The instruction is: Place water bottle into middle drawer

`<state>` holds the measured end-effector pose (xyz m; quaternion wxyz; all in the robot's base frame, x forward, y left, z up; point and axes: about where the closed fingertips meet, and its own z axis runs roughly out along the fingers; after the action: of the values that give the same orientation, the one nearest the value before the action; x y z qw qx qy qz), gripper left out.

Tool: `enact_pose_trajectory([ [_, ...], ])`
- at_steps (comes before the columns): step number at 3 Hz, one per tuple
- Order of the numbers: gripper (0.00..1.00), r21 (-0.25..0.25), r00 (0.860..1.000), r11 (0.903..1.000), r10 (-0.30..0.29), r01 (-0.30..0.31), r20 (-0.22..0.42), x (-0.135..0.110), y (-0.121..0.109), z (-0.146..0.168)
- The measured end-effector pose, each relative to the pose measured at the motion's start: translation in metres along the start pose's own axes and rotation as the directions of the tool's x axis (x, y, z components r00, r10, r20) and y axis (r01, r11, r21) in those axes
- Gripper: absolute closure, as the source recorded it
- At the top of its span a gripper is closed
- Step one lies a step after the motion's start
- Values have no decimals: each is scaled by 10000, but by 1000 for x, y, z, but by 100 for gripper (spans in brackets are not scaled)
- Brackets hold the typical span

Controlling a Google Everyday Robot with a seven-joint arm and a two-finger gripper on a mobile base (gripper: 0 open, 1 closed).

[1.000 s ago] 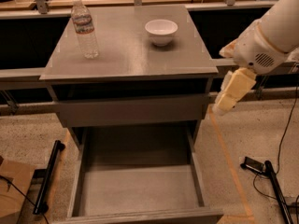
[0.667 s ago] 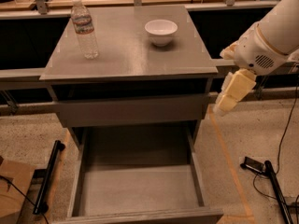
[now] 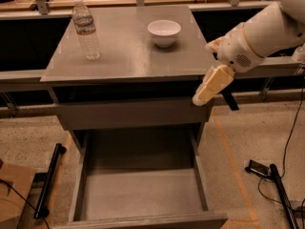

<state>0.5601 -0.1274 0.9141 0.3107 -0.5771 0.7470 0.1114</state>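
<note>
The water bottle (image 3: 86, 30), clear with a white cap and a pale label band, stands upright at the back left of the grey cabinet top (image 3: 128, 56). The middle drawer (image 3: 143, 194) is pulled out wide below, its flat floor bare. My gripper (image 3: 209, 86), cream-coloured on a white arm, hangs at the cabinet's right front corner, higher than the cabinet top. It is far right of the bottle and above the open drawer's right wall. It holds nothing that I can see.
A white bowl (image 3: 164, 32) sits at the back centre-right of the cabinet top. The other grey drawer front (image 3: 131, 113) is shut. A black bar (image 3: 47, 180) and cardboard (image 3: 14, 190) lie on the floor left. Cables and a black device (image 3: 262, 168) lie right.
My arm and gripper have moved left, from beside the cabinet to its right front corner. The bottle, bowl and drawer have not moved.
</note>
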Motion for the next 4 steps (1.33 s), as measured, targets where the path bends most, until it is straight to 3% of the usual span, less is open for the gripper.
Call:
enact_pose_trajectory([
  [1,0,175,9813,9932,-1167,1154,1532,-67,-38,38],
  [2,0,65,9317,9800,-1910,1987,3090,-145,-65,75],
  [3,0,-476,8782,9641,-2168,2612,4263,-226,-63,115],
  [4,0,-448,8582,9574,-2342,2852,4567,-253,-62,120],
])
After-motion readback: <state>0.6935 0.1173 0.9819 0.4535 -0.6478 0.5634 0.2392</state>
